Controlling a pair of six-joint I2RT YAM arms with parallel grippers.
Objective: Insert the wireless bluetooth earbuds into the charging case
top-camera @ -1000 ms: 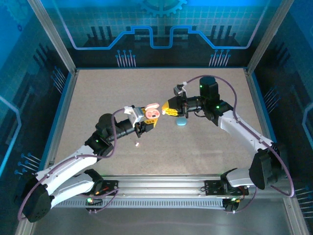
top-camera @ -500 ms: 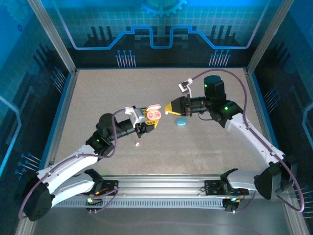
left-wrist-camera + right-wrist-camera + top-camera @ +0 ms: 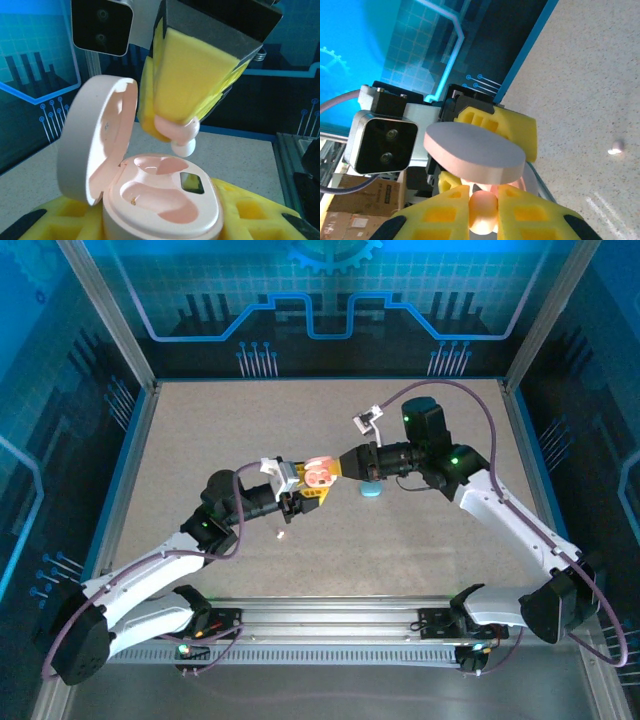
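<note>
The left arm (image 3: 135,585) extends from its base at the near-left edge, forward and to the right, bent at the elbow. The left gripper (image 3: 310,490) points toward the table centre, its yellow pads clamped on the base of an open pink charging case (image 3: 318,473). The right arm (image 3: 500,510) reaches from the near-right base, forward and to the left, wrist roughly level. The right gripper (image 3: 347,466) faces the left gripper, tip to tip, just above the case. Its jaws are closed, pinching a pink earbud (image 3: 176,131) between the pads.
</note>
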